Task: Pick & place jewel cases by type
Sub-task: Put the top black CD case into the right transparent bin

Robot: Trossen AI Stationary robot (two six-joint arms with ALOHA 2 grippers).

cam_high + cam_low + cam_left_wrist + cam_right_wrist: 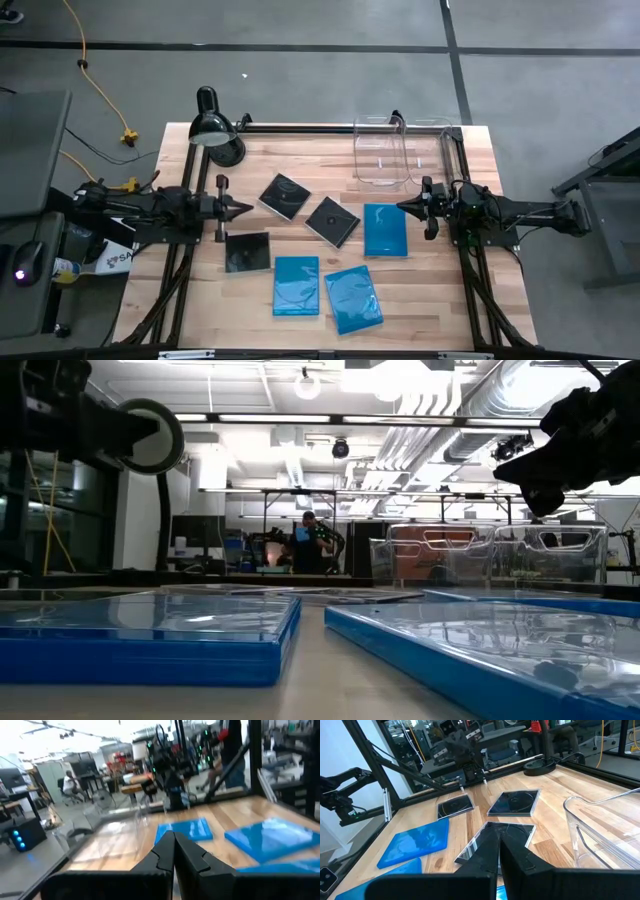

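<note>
Three black square jewel cases (283, 195) (332, 220) (247, 251) and three blue ones (385, 229) (296, 285) (353, 298) lie flat on the wooden table. At the left side my left gripper (245, 210) is shut and raised above the table. It points level toward the middle, with its tip just left of the black cases. At the right side my right gripper (402, 207) is likewise shut and raised, its tip above the far edge of the right blue case. Both grippers (173, 847) (499, 840) hold nothing.
Two clear plastic bins (382, 152) (445, 140) stand at the table's far right. A black desk lamp (215, 135) stands at the far left corner. Black frame rails run along the table's left, right and far edges. A person shows far off in the room behind the table.
</note>
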